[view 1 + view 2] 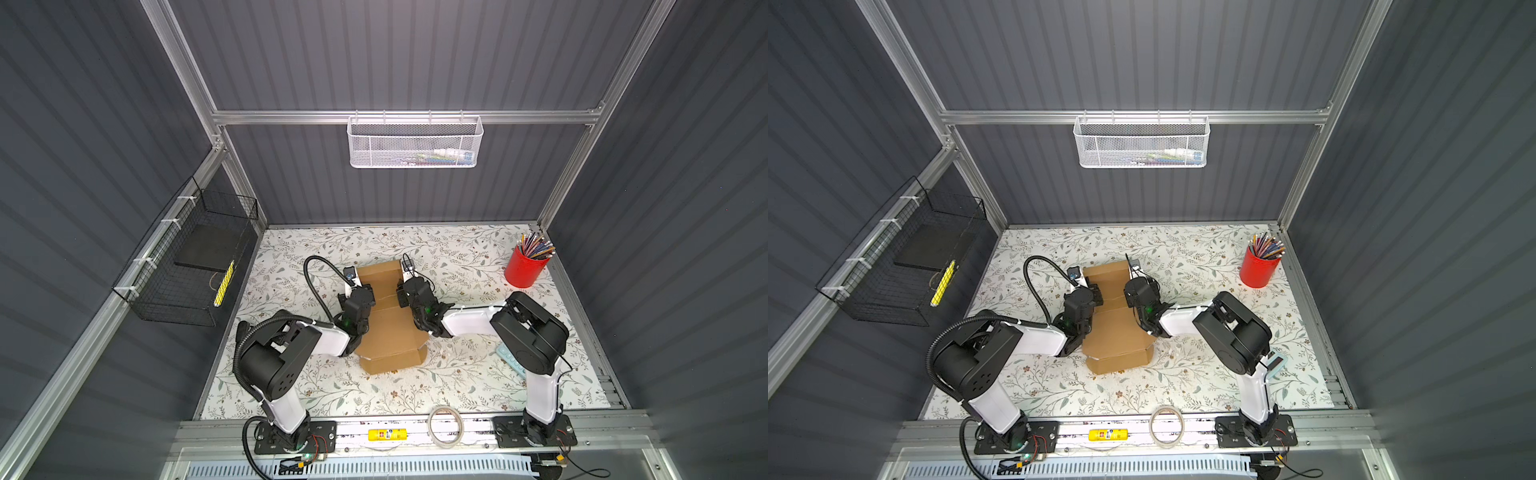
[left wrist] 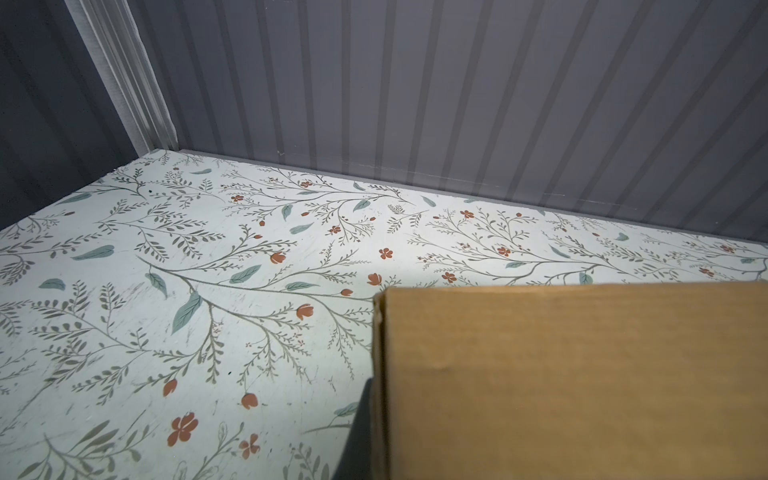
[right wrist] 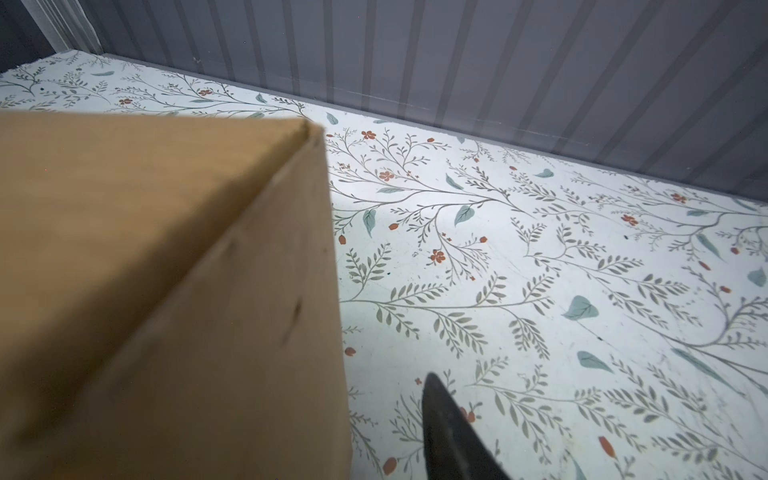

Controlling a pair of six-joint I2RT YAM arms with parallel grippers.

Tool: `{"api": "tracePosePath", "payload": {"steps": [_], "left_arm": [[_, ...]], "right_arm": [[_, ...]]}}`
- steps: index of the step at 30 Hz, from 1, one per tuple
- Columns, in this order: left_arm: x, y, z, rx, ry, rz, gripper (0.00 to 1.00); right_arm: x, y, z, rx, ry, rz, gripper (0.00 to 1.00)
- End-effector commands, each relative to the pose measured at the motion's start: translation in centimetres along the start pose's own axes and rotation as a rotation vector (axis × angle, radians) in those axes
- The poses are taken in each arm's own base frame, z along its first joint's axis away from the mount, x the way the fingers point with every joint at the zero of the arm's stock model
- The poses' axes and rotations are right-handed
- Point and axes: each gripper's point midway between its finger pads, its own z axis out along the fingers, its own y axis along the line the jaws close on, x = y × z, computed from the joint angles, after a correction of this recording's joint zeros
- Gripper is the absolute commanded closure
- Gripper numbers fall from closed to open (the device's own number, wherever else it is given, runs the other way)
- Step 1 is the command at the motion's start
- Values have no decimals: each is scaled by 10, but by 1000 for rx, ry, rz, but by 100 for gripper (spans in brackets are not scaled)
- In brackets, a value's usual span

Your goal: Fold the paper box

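Left pincer [image 1: 365, 291]: closed. In its wrist view one dark finger [image 2: 361, 419] lies against the edge of a brown panel, so I judge that it pinches the left side of the paper box [image 1: 390, 332]. The second finger is hidden.
Right pincer [image 1: 401, 293]: partly apart and holding nothing. In its wrist view one finger [image 3: 449, 436] stands free, with bare table [image 3: 540, 291] between it and the cardboard [image 3: 166, 291].
Paper box: it lies on the table directly between the two pincers and reaches from them back towards the arm bases.
Long axis: it runs from the arm bases to the back wall and passes between the pincers.
Key relation: from the right pincer the box lies to the left, just beside but apart. From the left pincer it lies to the right, touching.
Nearer arm: both are about equally near, but only the left one has contact.
Next move, my judgement: the right pincer must go left to meet the raised side panel again.
Red cup [image 1: 521, 274]: well to the right of the right pincer, full of pencils.
White mesh basket [image 1: 395, 145]: on the back wall beyond both pincers. Its contents are unclear.
Black wire basket [image 1: 174, 307]: well to the left of the left pincer, with a dark flat slab and a yellow thing inside.
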Motion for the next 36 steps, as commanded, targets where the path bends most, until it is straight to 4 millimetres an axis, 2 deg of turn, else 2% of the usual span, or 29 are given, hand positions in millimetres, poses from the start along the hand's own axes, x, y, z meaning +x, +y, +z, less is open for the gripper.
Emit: {"api": "tracePosePath", "payload": {"steps": [1, 11, 17, 36], "left_arm": [[44, 19, -1, -51, 125, 114, 100], [48, 19, 0, -47, 133, 121, 100], [47, 19, 0, -45, 132, 123, 100], [43, 16, 1, -42, 128, 123, 100]], "right_arm": [[-33, -7, -6, 32, -77, 16, 56], [-52, -2, -6, 13, -105, 2, 56], [-57, 2, -3, 3, -107, -8, 58], [-60, 5, -2, -3, -109, -7, 84]]}}
